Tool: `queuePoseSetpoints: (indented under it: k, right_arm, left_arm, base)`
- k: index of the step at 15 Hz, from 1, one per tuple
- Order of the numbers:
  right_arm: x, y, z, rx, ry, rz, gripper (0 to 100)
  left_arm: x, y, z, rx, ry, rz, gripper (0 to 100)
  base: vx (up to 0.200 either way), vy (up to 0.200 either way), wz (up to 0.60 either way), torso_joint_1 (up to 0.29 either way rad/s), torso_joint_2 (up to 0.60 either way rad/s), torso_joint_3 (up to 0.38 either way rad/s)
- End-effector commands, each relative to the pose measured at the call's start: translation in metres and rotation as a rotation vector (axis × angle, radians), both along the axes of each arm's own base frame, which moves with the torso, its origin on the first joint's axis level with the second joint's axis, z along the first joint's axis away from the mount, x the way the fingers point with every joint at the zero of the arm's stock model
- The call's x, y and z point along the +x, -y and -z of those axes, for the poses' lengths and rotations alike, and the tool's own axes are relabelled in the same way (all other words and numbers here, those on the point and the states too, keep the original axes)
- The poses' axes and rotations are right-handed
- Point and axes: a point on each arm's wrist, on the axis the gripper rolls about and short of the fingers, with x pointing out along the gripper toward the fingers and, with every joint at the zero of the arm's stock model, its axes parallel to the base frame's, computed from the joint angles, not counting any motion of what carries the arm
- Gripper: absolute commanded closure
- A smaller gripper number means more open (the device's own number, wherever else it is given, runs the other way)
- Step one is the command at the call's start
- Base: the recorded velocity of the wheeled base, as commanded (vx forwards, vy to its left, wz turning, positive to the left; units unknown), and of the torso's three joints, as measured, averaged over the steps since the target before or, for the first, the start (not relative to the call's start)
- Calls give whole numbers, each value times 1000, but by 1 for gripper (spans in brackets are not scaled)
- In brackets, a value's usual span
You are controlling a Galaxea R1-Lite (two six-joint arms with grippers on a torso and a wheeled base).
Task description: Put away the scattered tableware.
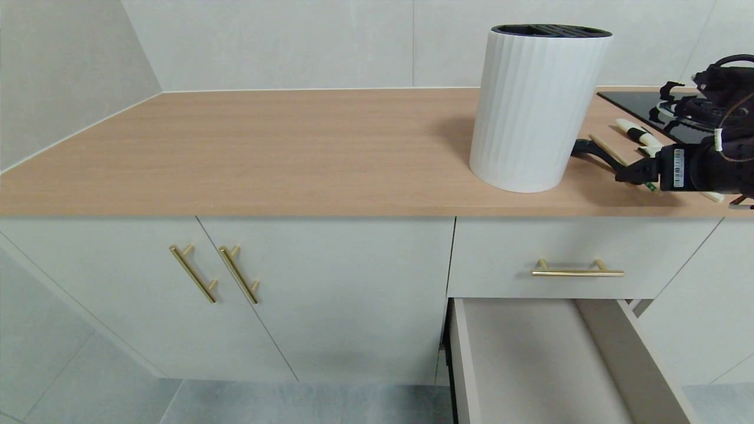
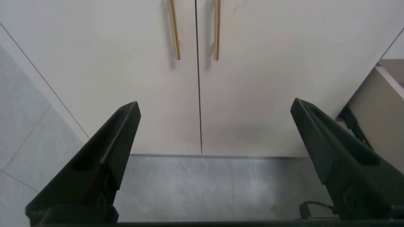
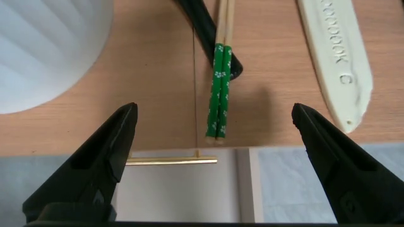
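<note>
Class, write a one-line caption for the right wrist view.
Open right gripper hovers over green-tipped chopsticks near a white ribbed holder.

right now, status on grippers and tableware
Left gripper open, low by the cabinet doors. Right gripper open above the chopsticks at counter edge. Black utensil against them, holder close by.

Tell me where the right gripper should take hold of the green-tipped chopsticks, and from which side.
Probably the green section of the chopsticks, from above at a slant, with the open right gripper closing across the pair. They lie flat and side by side on the counter, so one pinch takes both, and farther up the black utensil crowds them.
</note>
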Motion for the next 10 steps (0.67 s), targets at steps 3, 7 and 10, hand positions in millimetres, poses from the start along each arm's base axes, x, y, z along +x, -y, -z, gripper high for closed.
queuePoseSetpoints:
  k: [3,7,10]
  right_arm:
    - [16,-1,11,-6,-33,10,0]
    - [21,3,12,-3,-36,34,0]
    - [22,3,13,-2,-38,33,0]
  left_arm:
    - [0,0,0,0,0,-1,0]
    - [0,0,0,0,0,-1,0]
    - [0,0,0,0,1,-1,0]
  base:
    - [0,0,0,0,0,0]
    - [0,0,0,0,0,0]
    - [0,0,0,0,0,0]
